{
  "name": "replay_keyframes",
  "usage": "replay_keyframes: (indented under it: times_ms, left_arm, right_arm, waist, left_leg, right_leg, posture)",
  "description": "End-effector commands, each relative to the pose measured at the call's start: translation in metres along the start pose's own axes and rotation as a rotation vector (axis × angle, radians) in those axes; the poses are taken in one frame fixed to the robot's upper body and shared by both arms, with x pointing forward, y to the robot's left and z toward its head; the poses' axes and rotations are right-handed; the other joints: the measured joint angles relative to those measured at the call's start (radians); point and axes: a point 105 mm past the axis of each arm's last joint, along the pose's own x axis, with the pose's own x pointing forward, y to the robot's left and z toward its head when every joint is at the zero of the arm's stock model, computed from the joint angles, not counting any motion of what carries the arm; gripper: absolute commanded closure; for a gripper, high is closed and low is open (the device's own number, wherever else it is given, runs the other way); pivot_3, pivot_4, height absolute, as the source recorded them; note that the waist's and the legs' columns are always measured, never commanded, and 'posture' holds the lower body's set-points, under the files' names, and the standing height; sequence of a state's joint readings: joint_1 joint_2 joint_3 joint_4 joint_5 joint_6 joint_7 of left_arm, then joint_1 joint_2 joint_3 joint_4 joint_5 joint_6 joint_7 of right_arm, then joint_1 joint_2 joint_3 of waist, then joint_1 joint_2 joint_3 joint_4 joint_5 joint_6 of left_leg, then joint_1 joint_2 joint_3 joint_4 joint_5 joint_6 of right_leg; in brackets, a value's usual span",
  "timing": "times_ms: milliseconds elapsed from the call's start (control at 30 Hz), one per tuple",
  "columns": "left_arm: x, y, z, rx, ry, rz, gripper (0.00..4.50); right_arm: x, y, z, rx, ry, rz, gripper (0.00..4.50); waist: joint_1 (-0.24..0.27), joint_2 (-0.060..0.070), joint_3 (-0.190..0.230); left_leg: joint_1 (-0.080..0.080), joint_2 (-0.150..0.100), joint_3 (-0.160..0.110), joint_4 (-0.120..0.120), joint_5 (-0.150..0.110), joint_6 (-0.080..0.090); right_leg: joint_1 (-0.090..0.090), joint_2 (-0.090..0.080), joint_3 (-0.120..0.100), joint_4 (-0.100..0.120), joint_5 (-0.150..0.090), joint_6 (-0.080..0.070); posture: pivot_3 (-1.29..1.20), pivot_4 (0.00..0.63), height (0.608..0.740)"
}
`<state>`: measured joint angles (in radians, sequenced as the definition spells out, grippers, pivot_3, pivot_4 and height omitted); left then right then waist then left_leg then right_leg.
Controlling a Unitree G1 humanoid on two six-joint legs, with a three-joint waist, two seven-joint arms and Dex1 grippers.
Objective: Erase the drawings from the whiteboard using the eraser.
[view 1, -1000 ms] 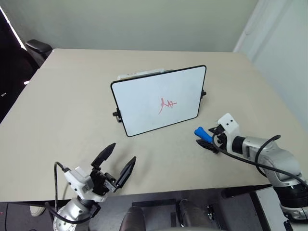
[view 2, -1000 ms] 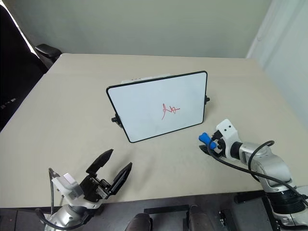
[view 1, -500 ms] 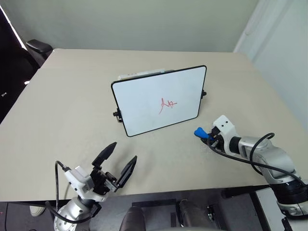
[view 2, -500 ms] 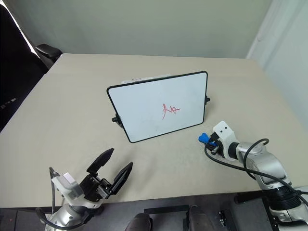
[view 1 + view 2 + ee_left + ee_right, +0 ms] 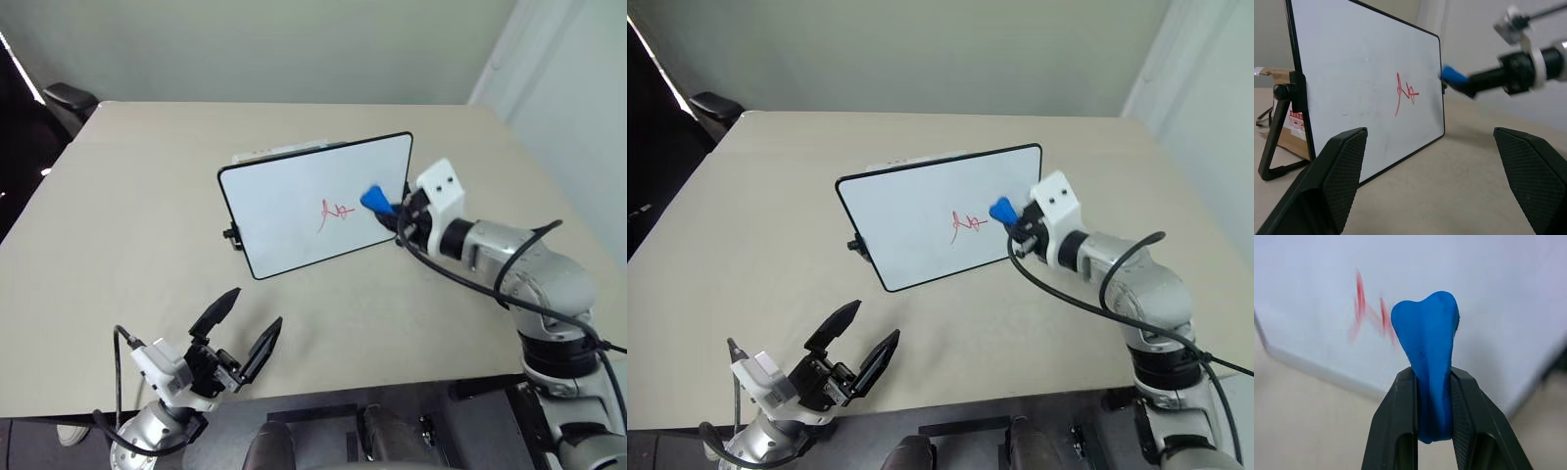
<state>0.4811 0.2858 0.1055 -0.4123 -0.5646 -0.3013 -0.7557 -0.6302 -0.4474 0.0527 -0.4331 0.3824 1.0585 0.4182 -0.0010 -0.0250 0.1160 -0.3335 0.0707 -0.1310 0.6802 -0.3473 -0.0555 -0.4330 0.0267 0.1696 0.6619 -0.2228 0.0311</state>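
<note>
On the beige table (image 5: 118,235), the whiteboard (image 5: 294,215) stands propped upright on a small black stand, tilted back a little, with its white face turned toward the robot. The drawings (image 5: 335,211), a thin red scribble of a few looping lines, sit right of the middle of that face. Behind the board's near left edge, the left wrist view shows a piece of brown cardboard (image 5: 1283,132) lying on the table.

The right gripper (image 5: 392,213) is raised off the table in front of the board's right portion, pointing toward its face. Its jaws are clamped on the eraser (image 5: 374,200), a small bright blue block that sticks out past the black fingertips. In the right wrist view the eraser (image 5: 1426,357) is squeezed between the two fingers (image 5: 1396,431), its rounded end in front of the red lines. From the head views the eraser lies just beside the scribble, on its right; whether it touches the board cannot be told.

The left gripper (image 5: 240,338) hangs low near the table's front edge, well apart from the board, its jaws spread wide and holding nothing.
</note>
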Motion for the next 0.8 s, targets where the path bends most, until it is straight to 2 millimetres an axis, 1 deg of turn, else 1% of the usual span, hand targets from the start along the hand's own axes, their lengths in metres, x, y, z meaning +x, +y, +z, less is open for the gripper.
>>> replay_keyframes:
  times_ms: [33, 167, 333, 467, 600, 800]
  left_arm:
    - [0.003, -0.004, 0.010, 0.018, -0.036, -0.013, 0.00]
    - [0.003, -0.003, 0.011, 0.024, -0.038, -0.006, 0.00]
    - [0.002, 0.002, 0.012, 0.030, -0.039, 0.005, 0.00]
    - [0.001, 0.004, 0.012, 0.033, -0.038, 0.010, 0.00]
    - [0.000, 0.005, 0.013, 0.035, -0.038, 0.013, 0.00]
    - [-0.001, 0.006, 0.014, 0.036, -0.040, 0.016, 0.00]
  right_arm:
    - [0.007, -0.011, 0.008, -0.001, -0.017, -0.100, 4.01]
    - [0.015, -0.006, 0.014, -0.002, -0.040, -0.111, 4.01]
    - [0.021, 0.015, 0.013, -0.056, -0.039, -0.027, 4.01]
    - [0.023, 0.024, 0.002, -0.070, 0.002, 0.018, 4.01]
    - [0.025, 0.023, -0.009, -0.058, 0.038, 0.020, 4.01]
    - [0.025, 0.021, -0.036, -0.038, 0.122, 0.015, 4.01]
  waist:
    - [0.006, 0.000, 0.000]
    - [0.009, 0.000, 0.000]
    - [0.006, 0.000, 0.000]
    - [0.005, 0.000, 0.000]
    - [0.005, 0.000, 0.000]
    - [0.005, 0.000, 0.000]
  left_leg:
    - [-0.001, 0.000, 0.000, 0.000, 0.000, 0.000]
    - [-0.003, 0.000, 0.000, 0.000, -0.001, -0.001]
    - [-0.005, 0.000, 0.000, 0.000, -0.001, -0.001]
    - [-0.004, 0.000, 0.000, 0.001, 0.000, -0.001]
    - [-0.005, 0.000, 0.000, 0.001, 0.000, -0.001]
    - [-0.005, 0.000, 0.000, 0.001, 0.000, -0.002]
  right_leg:
    - [0.000, 0.000, 0.000, 0.000, 0.000, 0.000]
    - [-0.003, -0.002, 0.000, -0.001, 0.000, 0.000]
    - [-0.005, -0.001, 0.000, 0.000, 0.002, 0.004]
    - [-0.005, -0.001, 0.000, 0.000, 0.002, 0.005]
    - [-0.005, -0.001, 0.000, 0.000, 0.002, 0.005]
    - [-0.004, -0.001, 0.000, 0.000, 0.002, 0.005]
  posture:
    - [0.00, 0.150, 0.740]
    - [0.00, 0.150, 0.740]
    - [0.00, 0.150, 0.740]
    - [0.00, 0.150, 0.740]
    - [0.00, 0.150, 0.740]
    - [0.00, 0.150, 0.740]
